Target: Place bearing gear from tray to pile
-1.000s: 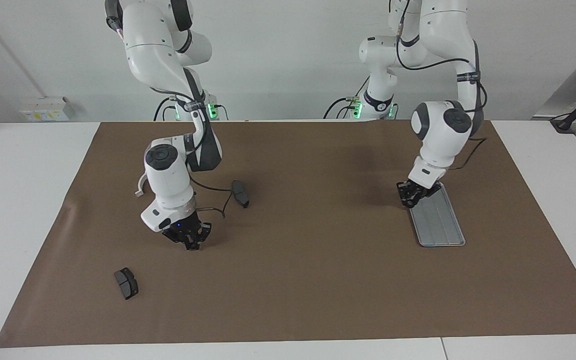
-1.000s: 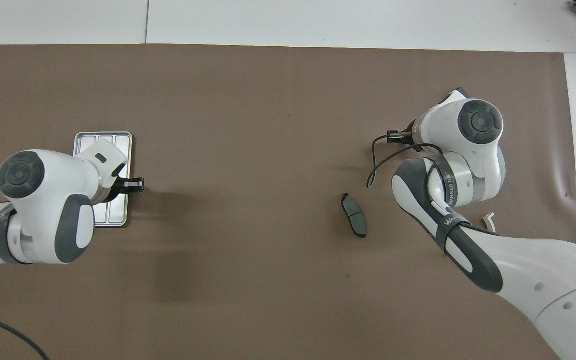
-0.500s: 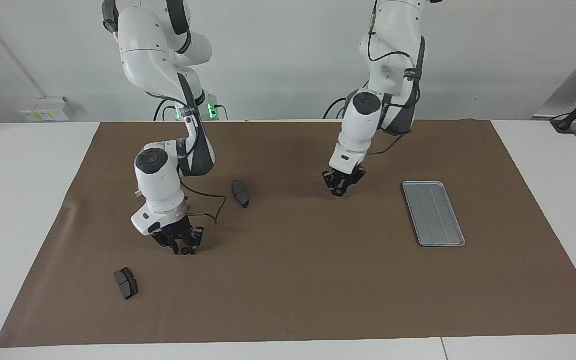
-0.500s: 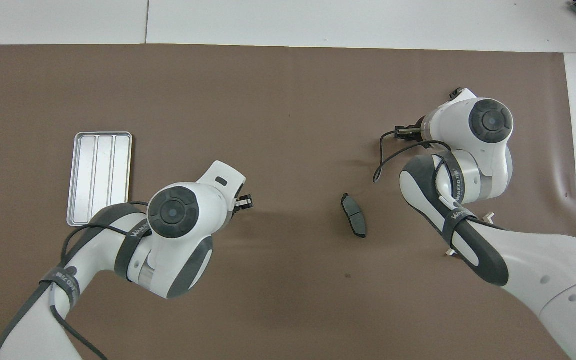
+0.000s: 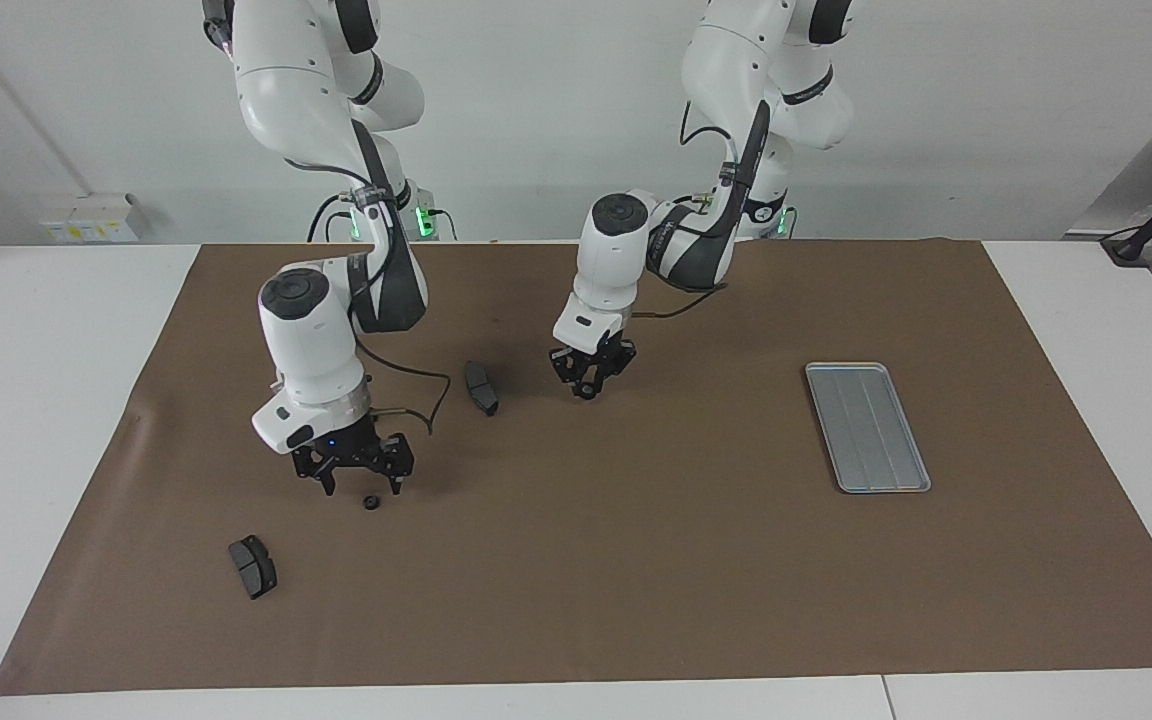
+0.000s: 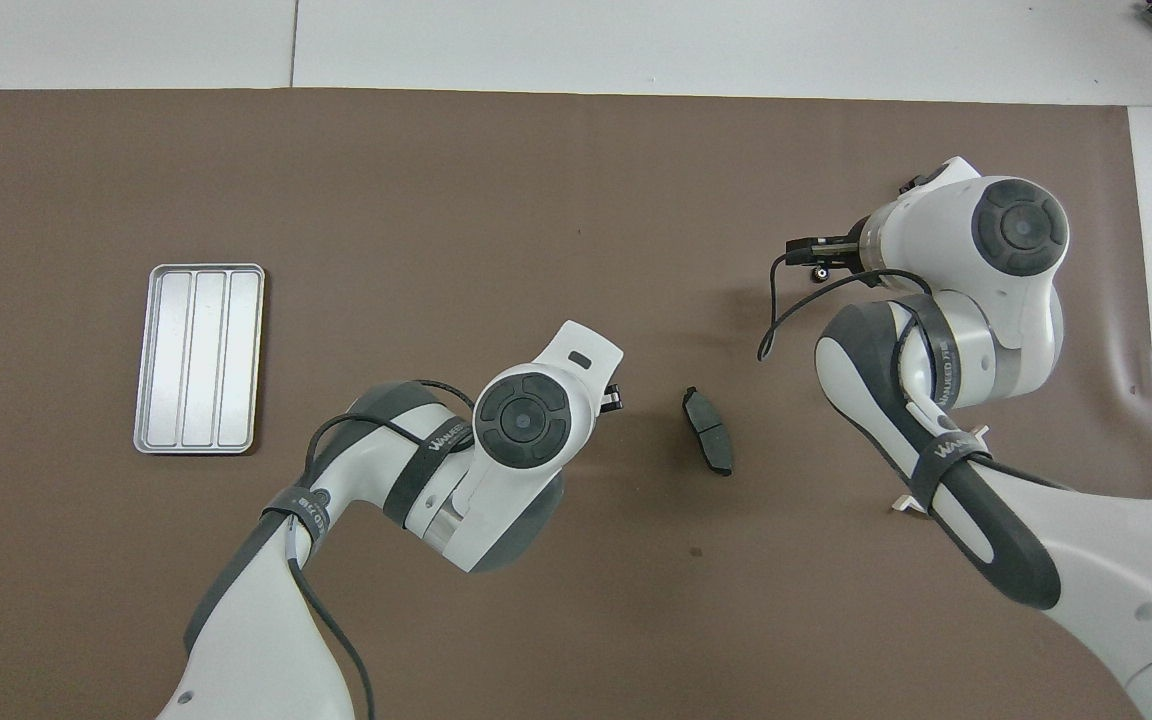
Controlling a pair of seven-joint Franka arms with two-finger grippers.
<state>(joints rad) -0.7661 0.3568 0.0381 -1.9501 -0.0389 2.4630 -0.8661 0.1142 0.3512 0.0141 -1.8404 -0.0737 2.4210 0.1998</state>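
Observation:
A small black bearing gear (image 5: 371,501) lies on the brown mat, also seen in the overhead view (image 6: 821,272). My right gripper (image 5: 361,487) hangs open just above it, fingers spread either side and not touching it. My left gripper (image 5: 589,381) is over the mat beside a dark brake pad (image 5: 481,386). Its fingers are partly closed, most likely on a small object. The silver tray (image 5: 866,425) lies bare toward the left arm's end. A second brake pad (image 5: 253,566) lies farther from the robots than the gear. The white bracket (image 6: 904,506) shows only as tips under the right arm.
The brown mat (image 5: 636,560) covers most of the white table. A black cable (image 5: 431,400) loops from the right wrist down near the brake pad. The left arm's elbow hangs over the mat's middle.
My left gripper left the tray and swept across the mat to beside the brake pad. My right gripper spread its fingers and rose slightly, leaving the gear on the mat.

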